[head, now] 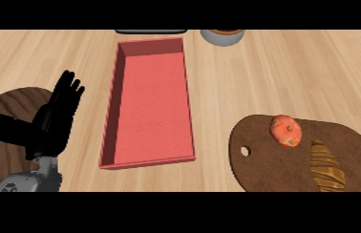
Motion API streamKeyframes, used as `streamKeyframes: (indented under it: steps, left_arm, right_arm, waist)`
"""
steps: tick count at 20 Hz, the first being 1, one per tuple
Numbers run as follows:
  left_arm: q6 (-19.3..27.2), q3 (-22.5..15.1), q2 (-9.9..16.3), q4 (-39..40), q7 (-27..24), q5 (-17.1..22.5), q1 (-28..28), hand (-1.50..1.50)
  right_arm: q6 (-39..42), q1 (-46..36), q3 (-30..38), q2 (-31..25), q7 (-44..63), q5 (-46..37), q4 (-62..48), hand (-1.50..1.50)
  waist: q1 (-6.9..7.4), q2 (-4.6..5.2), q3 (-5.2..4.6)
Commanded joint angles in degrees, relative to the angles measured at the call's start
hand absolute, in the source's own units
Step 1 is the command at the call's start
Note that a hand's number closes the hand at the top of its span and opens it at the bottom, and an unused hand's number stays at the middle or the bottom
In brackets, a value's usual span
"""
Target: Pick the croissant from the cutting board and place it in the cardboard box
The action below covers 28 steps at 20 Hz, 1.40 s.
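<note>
Croissant (327, 166) first, down at the lower right of the frame: it lies on the dark wooden cutting board (271, 165), a long golden-brown ridged piece running down toward the frame's bottom edge, untouched by any hand. Just above it on the same board sits a round reddish-orange fruit (285, 130), close to the croissant's upper end; I cannot tell whether the two touch. The board has a small hole (245, 151) near its left rim.

Over at the lower left, the left hand (55, 116) comes up from a grey forearm (32, 179), black fingers (67, 91) straight and released, pointing up the frame and holding nothing. It shows over a dark round wooden piece (17, 100) at the left edge. The right hand does not show anywhere.

Between the hand and the board, on the pale wood desk (282, 74), stands the long red open box (148, 103), nothing visible inside it, stretching from mid-frame up toward the top. Beyond it, at the top edge, a grey bowl (222, 37) with something orange in it is partly cut off, and a dark flat item (152, 31) peeks in just left of it.
</note>
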<state>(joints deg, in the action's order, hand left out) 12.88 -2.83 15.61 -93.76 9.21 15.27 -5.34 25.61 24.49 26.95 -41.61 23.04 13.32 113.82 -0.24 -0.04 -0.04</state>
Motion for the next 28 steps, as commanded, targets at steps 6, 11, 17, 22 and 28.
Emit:
streamKeyframes:
  steps: [6, 11, 17, 22, 28]
  left_arm:
    - [-1.59, 0.94, -2.72, -0.44, 0.09, -2.14, 0.47, 0.00]
    - [-2.84, 3.29, -2.19, -0.57, 3.73, -1.63, -2.06, 0.00]
    - [-1.34, 2.70, -4.51, -2.24, 4.61, -4.95, -2.14, 0.00]
    - [-1.64, 1.38, -6.92, 0.33, 1.50, -7.73, -1.36, 0.00]
    - [-6.32, 6.63, -4.26, -0.89, 3.14, -3.47, -1.47, 0.00]
  right_arm:
    - [3.28, -4.83, -1.92, 9.41, 2.46, -9.18, -0.87, -1.50]
    - [3.33, -8.42, -2.95, 12.83, 0.41, -15.81, -4.36, -1.50]
    - [8.52, -8.45, 0.41, 15.00, -1.05, -15.32, -5.15, -1.50]
    - [8.18, -12.81, -2.24, 17.39, 2.60, -18.77, -4.94, -1.50]
    - [8.48, -13.88, -1.73, 18.46, 1.56, -24.18, -6.20, -1.50]
  waist:
    - [0.09, 0.00, 0.03]
    - [0.09, 0.02, 0.04]
    - [0.04, 0.00, 0.04]
    - [0.10, 0.04, 0.03]
    - [0.16, 0.03, 0.02]
